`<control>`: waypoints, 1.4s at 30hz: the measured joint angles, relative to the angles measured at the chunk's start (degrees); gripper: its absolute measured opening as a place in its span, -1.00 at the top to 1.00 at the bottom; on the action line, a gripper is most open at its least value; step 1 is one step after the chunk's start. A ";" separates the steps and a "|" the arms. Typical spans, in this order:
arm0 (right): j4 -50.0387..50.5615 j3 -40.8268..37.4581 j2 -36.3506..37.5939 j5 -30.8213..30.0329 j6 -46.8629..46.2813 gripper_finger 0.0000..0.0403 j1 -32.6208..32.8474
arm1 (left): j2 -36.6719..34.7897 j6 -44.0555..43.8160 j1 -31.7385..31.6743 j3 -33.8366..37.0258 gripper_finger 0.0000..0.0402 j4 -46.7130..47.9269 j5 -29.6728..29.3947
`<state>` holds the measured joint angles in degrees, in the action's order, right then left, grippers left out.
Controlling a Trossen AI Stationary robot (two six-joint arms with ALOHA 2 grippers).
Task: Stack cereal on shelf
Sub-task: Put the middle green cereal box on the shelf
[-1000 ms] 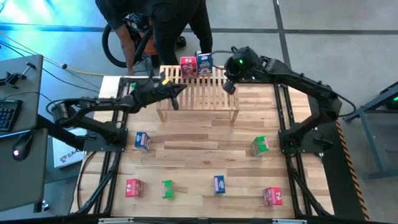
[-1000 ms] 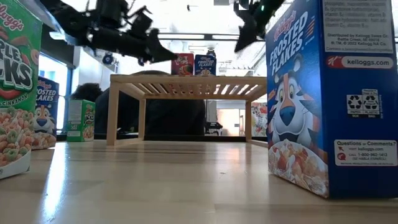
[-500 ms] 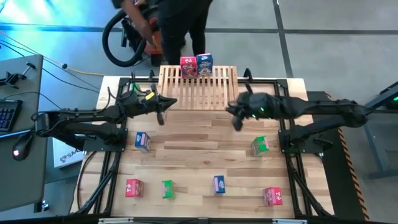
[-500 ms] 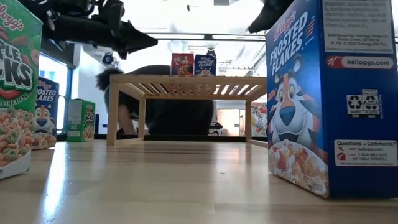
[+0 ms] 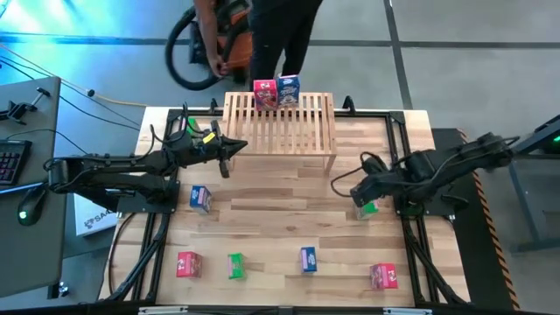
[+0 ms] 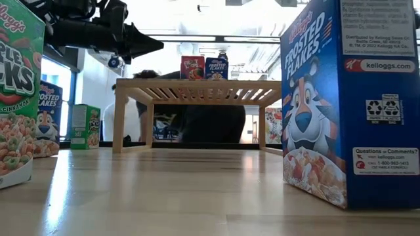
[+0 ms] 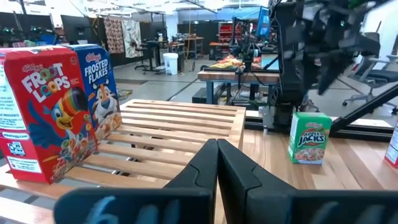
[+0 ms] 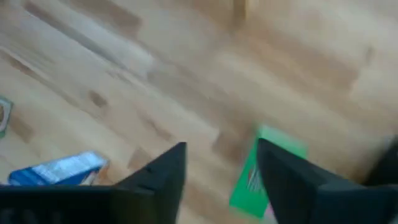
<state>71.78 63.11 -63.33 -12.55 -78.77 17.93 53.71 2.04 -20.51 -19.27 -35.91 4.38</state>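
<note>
Red (image 5: pixel 264 94), blue (image 5: pixel 288 89) cereal boxes upright on shelf (image 5: pixel 280 131).

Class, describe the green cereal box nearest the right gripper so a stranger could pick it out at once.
Start at the slatted shelf, then go to the table's right side, where the right gripper, fingers apart, hangs by a green cereal box. Another green box stands in the front row, left of centre.

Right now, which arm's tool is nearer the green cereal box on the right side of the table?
Right. The right tool hangs open just beside the green cereal box; the left tool, shut, sits far across the table by the shelf.
</note>
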 joint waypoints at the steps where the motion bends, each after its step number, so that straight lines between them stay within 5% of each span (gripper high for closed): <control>1: 0.59 0.00 -0.55 1.35 -2.36 -0.10 0.37 | 0.00 0.02 0.00 0.00 1.00 -0.01 0.00; 5: 3.03 0.02 -2.96 3.51 -8.05 -0.33 0.98 | 0.00 0.06 0.00 0.00 1.00 0.02 0.24; 11: 11.06 0.02 -7.27 6.61 -11.64 -0.39 0.96 | 0.02 0.11 0.76 0.00 1.00 0.49 0.50; 26: -0.91 -10.93 -7.65 10.18 -15.92 -0.37 0.83 | 0.06 0.76 1.49 0.00 1.00 0.84 0.66; 42: -9.04 -13.46 -7.65 10.06 -11.02 0.27 -0.95 | 0.07 2.54 1.01 0.00 1.00 2.29 0.57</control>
<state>62.74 49.65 -70.98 -2.49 -89.80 16.98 53.78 4.58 -19.51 -19.27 -33.63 4.95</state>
